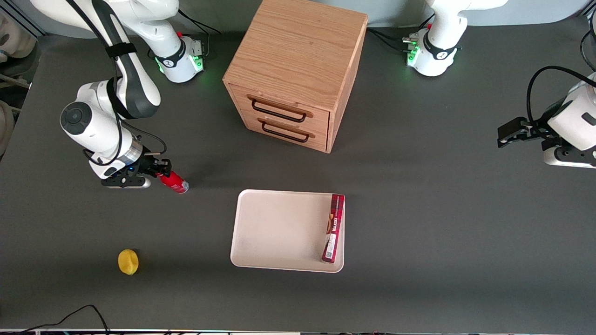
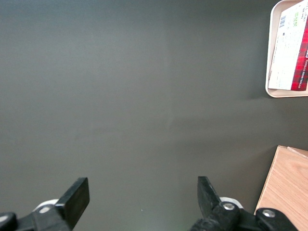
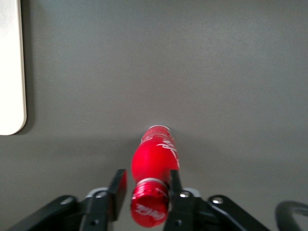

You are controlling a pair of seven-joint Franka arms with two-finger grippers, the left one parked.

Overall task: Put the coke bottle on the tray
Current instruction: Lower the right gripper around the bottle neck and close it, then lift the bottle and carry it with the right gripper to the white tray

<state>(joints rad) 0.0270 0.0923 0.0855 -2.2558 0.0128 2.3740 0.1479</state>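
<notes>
The coke bottle (image 1: 176, 183), small and all red, stands upright on the dark table with its cap toward my gripper (image 1: 160, 173). In the right wrist view the bottle (image 3: 155, 159) points away from my gripper (image 3: 148, 190), whose fingers straddle its neck and cap. One finger touches the neck and the other stands a small gap off, so the gripper is open. The cream-white tray (image 1: 279, 228) lies nearer the front camera, toward the parked arm's end from the bottle. Its rounded edge shows in the right wrist view (image 3: 9, 72).
A long dark-red box (image 1: 333, 228) lies in the tray along one rim. A wooden drawer cabinet (image 1: 295, 70) stands farther from the front camera. A yellow lemon (image 1: 128, 261) lies nearer the front camera than the bottle.
</notes>
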